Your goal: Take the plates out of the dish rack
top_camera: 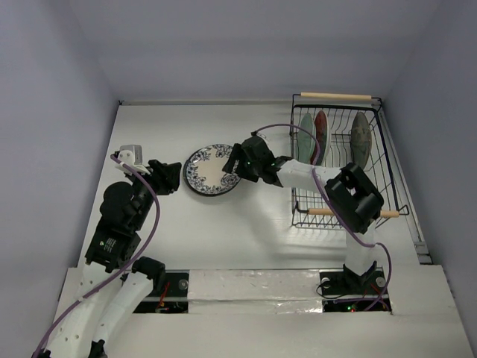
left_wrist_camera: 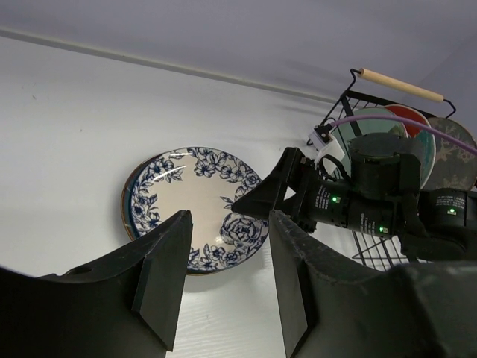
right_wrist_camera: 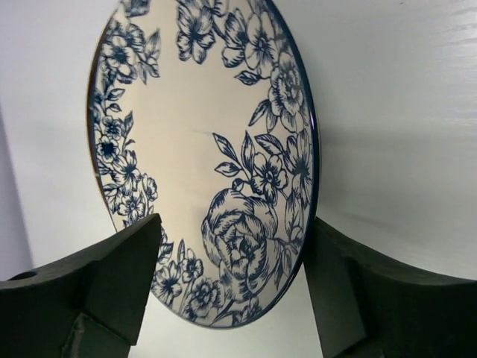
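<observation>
The white plate with blue flowers [top_camera: 209, 170] lies flat on the table left of the dish rack [top_camera: 387, 175]. A dark rim [left_wrist_camera: 127, 203] of something under it shows at its left edge. My right gripper [top_camera: 237, 162] is open, with its jaws on either side of the plate's right rim [right_wrist_camera: 302, 149] and a gap left. My left gripper [top_camera: 173, 177] is open and empty just left of the plate [left_wrist_camera: 197, 205]. In the rack stand a mint green plate [top_camera: 306, 136], a red plate [top_camera: 321, 127] and a dark plate [top_camera: 361, 138].
The rack has wooden handles at the back [top_camera: 335, 95] and the front [top_camera: 322, 212]. The right arm [top_camera: 354, 195] reaches across the rack's front and left side. White walls close the table at the left and the back.
</observation>
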{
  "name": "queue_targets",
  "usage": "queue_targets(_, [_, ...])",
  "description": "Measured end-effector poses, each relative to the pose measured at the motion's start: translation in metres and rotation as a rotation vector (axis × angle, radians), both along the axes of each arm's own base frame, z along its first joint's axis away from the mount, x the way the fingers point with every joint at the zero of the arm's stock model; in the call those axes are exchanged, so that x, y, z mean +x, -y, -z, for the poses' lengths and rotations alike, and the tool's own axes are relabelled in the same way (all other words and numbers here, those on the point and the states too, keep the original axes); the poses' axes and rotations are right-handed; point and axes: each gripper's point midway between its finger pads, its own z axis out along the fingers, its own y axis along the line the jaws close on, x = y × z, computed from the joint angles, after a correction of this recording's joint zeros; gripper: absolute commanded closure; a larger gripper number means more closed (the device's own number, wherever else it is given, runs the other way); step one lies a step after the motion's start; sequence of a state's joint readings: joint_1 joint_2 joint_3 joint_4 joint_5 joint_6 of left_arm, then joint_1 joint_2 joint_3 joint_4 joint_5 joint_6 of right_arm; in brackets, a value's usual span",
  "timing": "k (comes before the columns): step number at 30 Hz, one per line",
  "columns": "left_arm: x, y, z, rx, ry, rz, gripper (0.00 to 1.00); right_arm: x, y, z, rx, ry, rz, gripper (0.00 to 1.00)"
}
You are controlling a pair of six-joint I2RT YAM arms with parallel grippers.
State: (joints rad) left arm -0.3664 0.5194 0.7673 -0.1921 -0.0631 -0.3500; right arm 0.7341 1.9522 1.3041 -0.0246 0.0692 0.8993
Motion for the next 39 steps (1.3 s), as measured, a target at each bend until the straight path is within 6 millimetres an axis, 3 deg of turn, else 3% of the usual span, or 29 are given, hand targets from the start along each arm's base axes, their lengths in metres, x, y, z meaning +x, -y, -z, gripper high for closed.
queue_targets(5, [-0.001,0.0,-0.001,-0.002,0.005,0.002,0.57,-0.004,0.016,0.004,-0.126,0.008,-0.037,0.08])
queue_targets(9, [-0.002,-0.001,-0.003,-0.004,0.011,0.002,0.57,-0.008,0.031,0.003,-0.246,0.016,-0.068,0.14])
queue_targets(12, [-0.002,-0.001,-0.003,-0.005,0.012,0.002,0.58,-0.017,0.049,-0.014,-0.318,0.039,-0.089,0.52])
queue_targets(13, [-0.002,-0.001,-0.003,-0.005,0.012,0.002,0.58,-0.019,0.053,-0.026,-0.323,0.057,-0.09,0.85])
queue_targets(15, [-0.003,0.0,-0.003,-0.005,0.012,0.003,0.62,-0.022,0.063,-0.067,-0.314,0.131,-0.086,1.0])
queue_targets(19, [-0.002,0.0,-0.003,-0.008,0.011,0.002,0.81,-0.033,0.094,-0.179,-0.244,0.359,-0.017,1.0])
queue_targets(21, [-0.002,-0.001,-0.003,-0.008,0.011,0.0,0.94,-0.037,0.125,-0.236,-0.216,0.475,0.068,1.0])
queue_targets(23, [-0.002,-0.001,-0.003,-0.009,0.011,-0.003,0.99,-0.036,0.165,-0.282,-0.203,0.563,0.174,1.0])
queue_targets(25, [-0.002,-0.002,-0.003,-0.01,0.012,-0.008,1.0,-0.028,0.22,-0.303,-0.244,0.601,0.319,1.0])
queue_targets(27, [-0.002,-0.003,-0.004,-0.012,0.015,-0.013,1.0,-0.022,0.271,-0.305,-0.319,0.59,0.45,1.0])
queue_targets(29, [-0.003,-0.004,-0.005,-0.013,0.017,-0.016,0.99,-0.016,0.319,-0.295,-0.408,0.551,0.558,0.9])
queue_targets(30, [-0.003,-0.004,-0.005,-0.013,0.017,-0.017,0.96,-0.014,0.339,-0.286,-0.453,0.519,0.596,0.82])
queue_targets(31, [-0.003,-0.004,-0.005,-0.013,0.017,-0.017,0.95,-0.013,0.352,-0.277,-0.49,0.489,0.617,0.62])
queue_targets(33, [-0.003,-0.004,-0.005,-0.013,0.017,-0.016,0.88,-0.008,0.364,-0.259,-0.546,0.434,0.61,0.51])
queue_targets(35, [-0.003,-0.004,-0.005,-0.013,0.017,-0.015,0.83,0.001,0.361,-0.244,-0.571,0.397,0.571,0.38])
queue_targets(37, [-0.003,-0.003,-0.005,-0.013,0.017,-0.013,0.75,0.01,0.353,-0.228,-0.582,0.366,0.517,0.32])
queue_targets(39, [-0.003,-0.003,-0.005,-0.014,0.016,-0.011,0.68,0.017,0.346,-0.215,-0.586,0.342,0.471,0.31])
